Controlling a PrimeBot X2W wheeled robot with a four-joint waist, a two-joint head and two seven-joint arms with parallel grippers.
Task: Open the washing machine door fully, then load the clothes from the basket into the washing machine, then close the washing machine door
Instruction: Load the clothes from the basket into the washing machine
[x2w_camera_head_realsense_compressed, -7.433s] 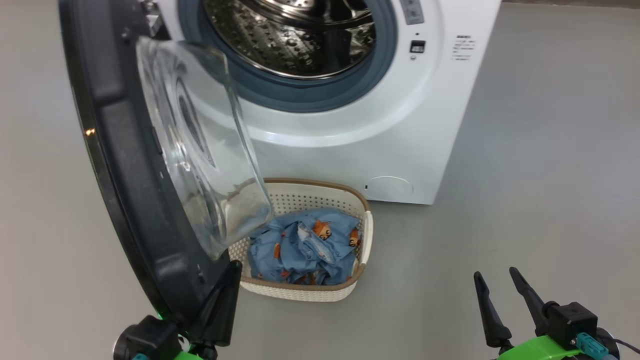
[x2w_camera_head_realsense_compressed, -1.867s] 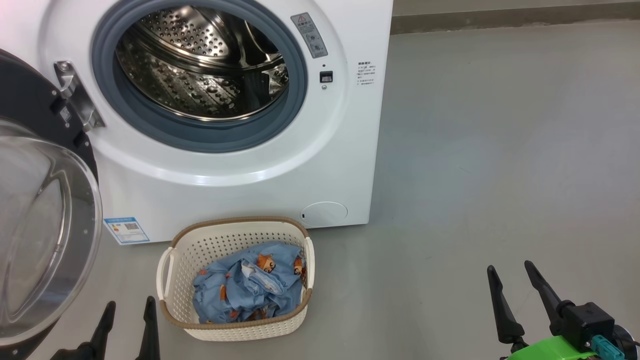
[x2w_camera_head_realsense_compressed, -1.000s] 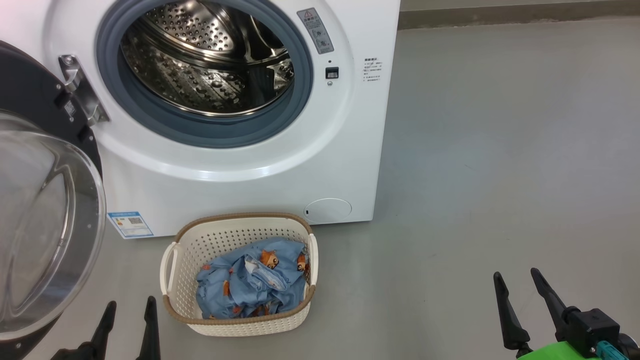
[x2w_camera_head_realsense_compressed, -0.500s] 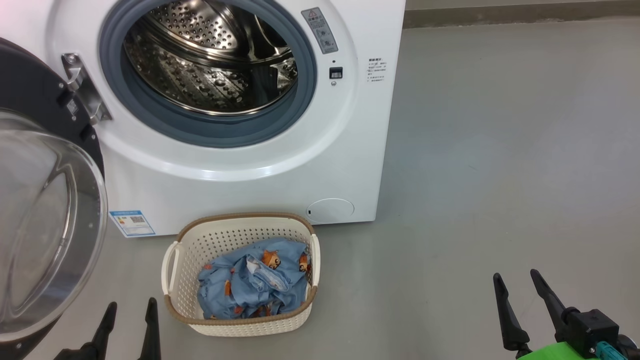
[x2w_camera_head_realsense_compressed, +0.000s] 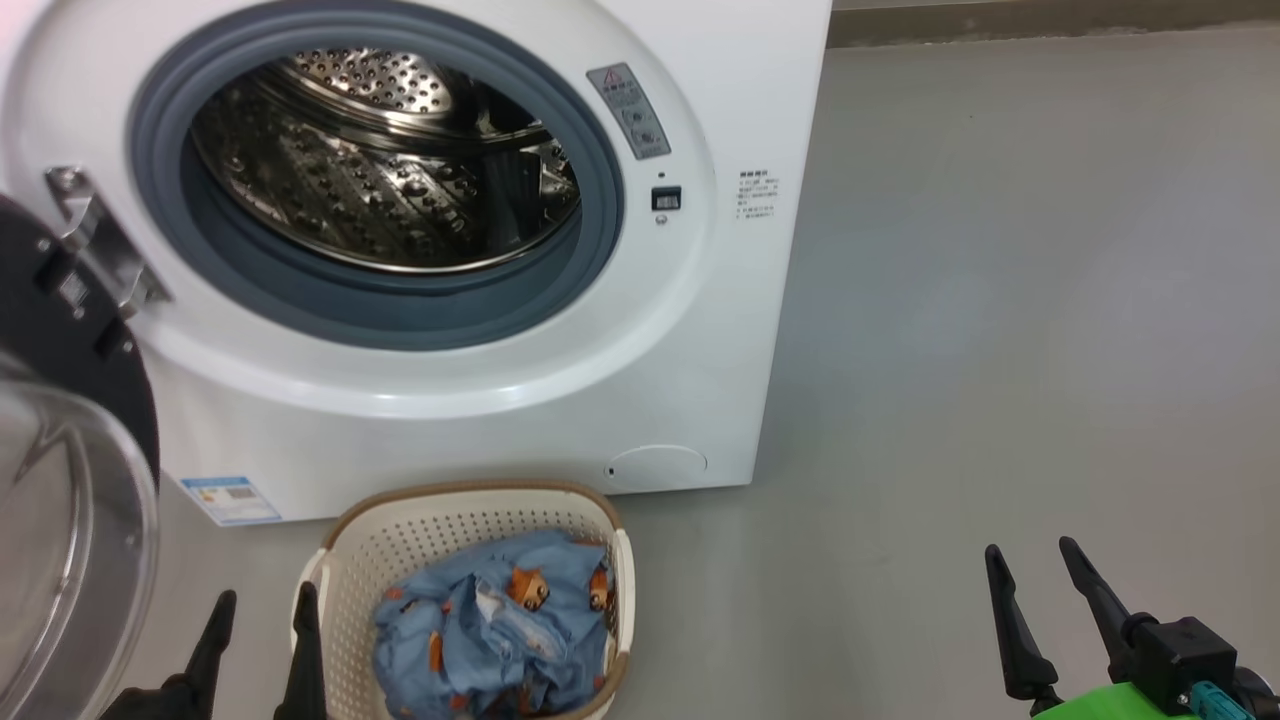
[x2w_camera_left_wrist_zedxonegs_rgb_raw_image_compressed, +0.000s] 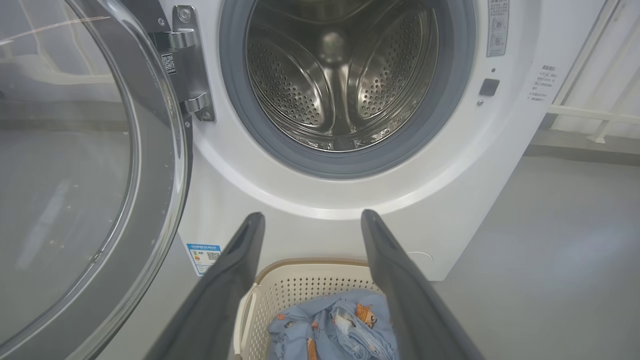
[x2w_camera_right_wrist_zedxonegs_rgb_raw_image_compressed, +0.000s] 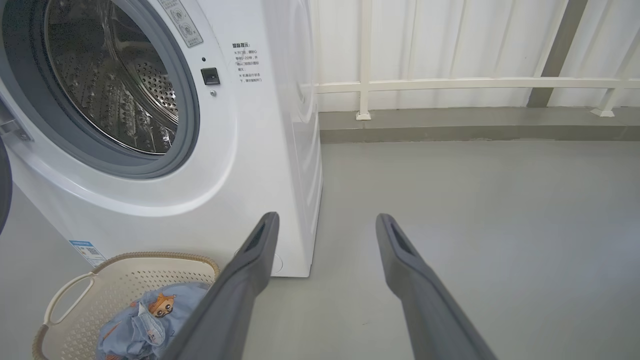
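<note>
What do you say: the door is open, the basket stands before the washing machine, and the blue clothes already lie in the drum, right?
Not quite. The clothes lie in the basket, not in the drum, as the left wrist view shows. The rest holds.

The basket (x2w_camera_head_realsense_compressed: 465, 489) — its near end cut off.

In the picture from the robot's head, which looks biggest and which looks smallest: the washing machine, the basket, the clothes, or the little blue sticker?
Largest to smallest:
1. washing machine
2. basket, though the bottom edge cuts it off
3. clothes, lying inside the basket
4. blue sticker
</note>
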